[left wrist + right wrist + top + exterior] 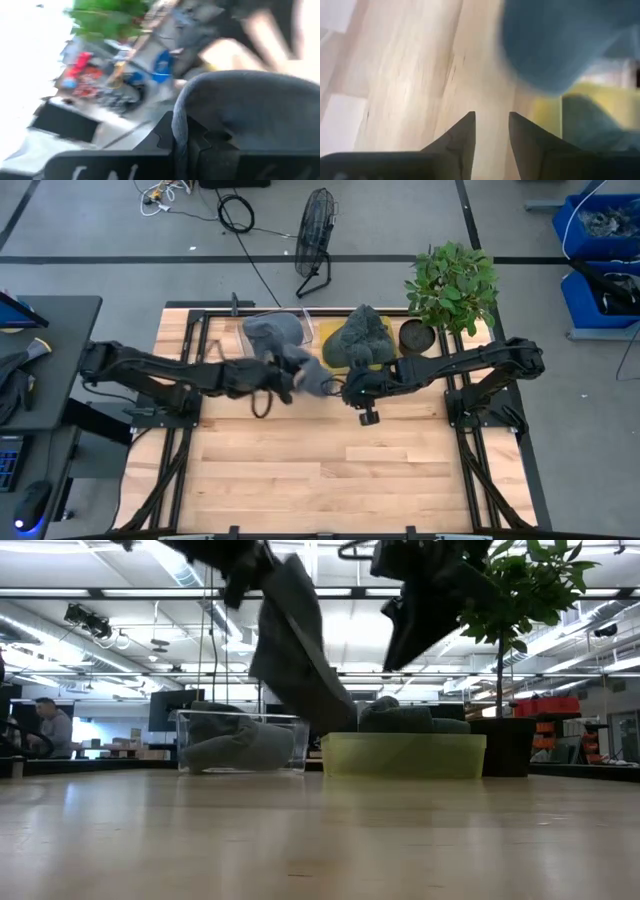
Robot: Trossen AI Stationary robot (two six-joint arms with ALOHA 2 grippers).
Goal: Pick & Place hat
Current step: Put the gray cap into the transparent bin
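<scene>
A grey hat (305, 370) hangs in the air over the far middle of the table, seen in the low view as a long slanting shape (292, 640). My left gripper (278, 377) is shut on it. My right gripper (347, 389) hovers just right of the hat, open; its fingers (470, 125) point past the hat (555, 45) without touching it. Another grey hat lies in a clear bin (272, 330). Dark green hats are piled in a yellow-green bin (360, 340). My left gripper holds the grey hat at its upper left end (200, 115), where the cloth bulges over the fingers; the pinch itself is hidden by the cloth. It comes in from the table's left. The hat is lifted clear and hangs slanting below the gripper (235, 565).
The clear bin (240, 740) and the yellow-green bin (400, 755) stand side by side at the far edge. A potted plant (450, 280) stands at the far right, beside the right arm. Bare wood (330, 470) fills the near half of the table.
</scene>
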